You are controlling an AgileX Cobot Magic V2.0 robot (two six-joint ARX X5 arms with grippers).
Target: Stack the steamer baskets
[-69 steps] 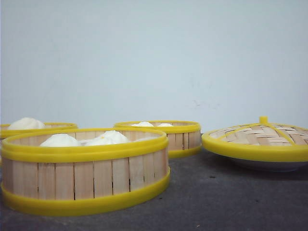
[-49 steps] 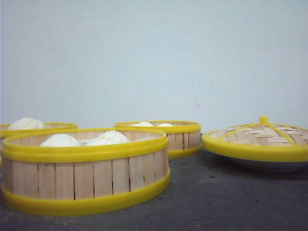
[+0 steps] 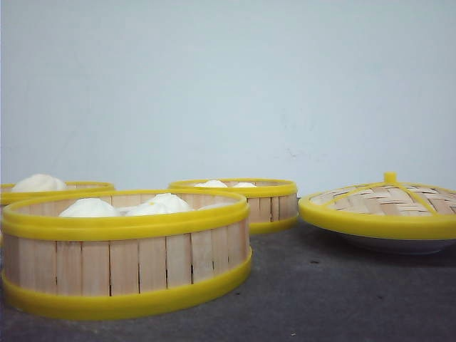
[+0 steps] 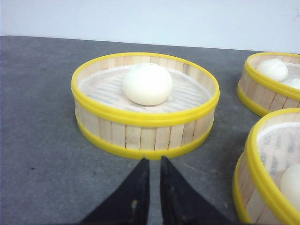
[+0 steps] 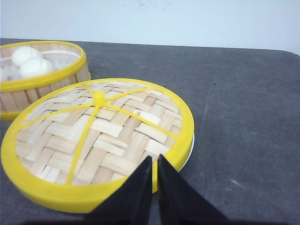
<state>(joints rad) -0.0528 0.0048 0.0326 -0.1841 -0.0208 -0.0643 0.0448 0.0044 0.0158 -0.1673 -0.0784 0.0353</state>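
- The left claw (image 4: 150, 165) is nearly closed, its fingers a narrow slit apart, holding nothing, near a steamer basket (image 4: 145, 105) with one white bun (image 4: 147, 84).
- The right claw (image 5: 153, 164) is likewise pinched narrow and empty, over the near rim of the woven bamboo lid (image 5: 97, 140), which rests on a white plate (image 5: 191, 145).
- Three steamer baskets stand apart, unstacked, on the grey bench (image 3: 342, 292): nearest basket (image 3: 127, 254), far basket (image 3: 242, 203), left-edge basket (image 3: 57, 189).

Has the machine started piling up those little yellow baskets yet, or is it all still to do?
Nothing is stacked yet. All three baskets sit apart on the table: the near one, the left one and the back one. Neither the left pincer nor the right pincer holds anything; both look closed. All the stacking is left.
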